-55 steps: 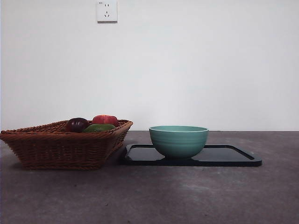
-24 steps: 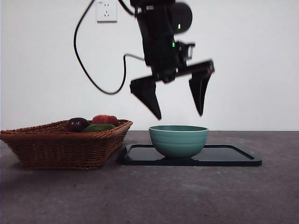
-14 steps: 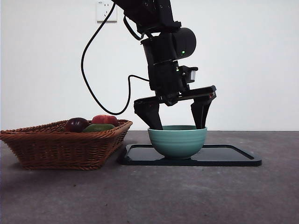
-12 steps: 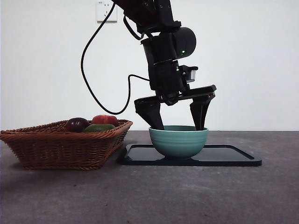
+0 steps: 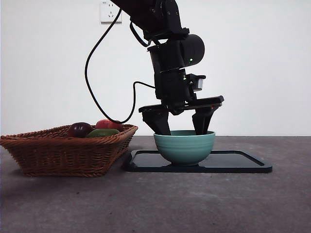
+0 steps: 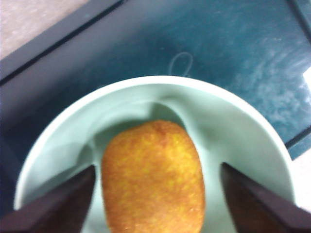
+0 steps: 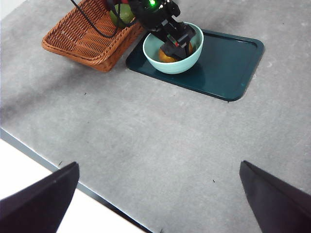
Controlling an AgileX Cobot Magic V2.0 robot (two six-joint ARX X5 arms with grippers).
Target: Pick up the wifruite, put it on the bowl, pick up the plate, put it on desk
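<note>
Left gripper [image 5: 183,130] is down inside the bowl [image 5: 185,147], jaws spread either side of the wifruite [image 6: 152,177] with clear gaps, not pinching it. Fruit lies on the bowl floor, and the left jaws are closing to pick it up. Bowl sits on the left part of the dark plate [image 5: 243,164], right of the basket [image 5: 58,153], so the plate can't go anywhere yet. Front view hides the fruit behind the bowl wall; only the wrist views show it. Right gripper [image 7: 158,194] waits high over the near desk [image 7: 160,131], jaws wide apart.
</note>
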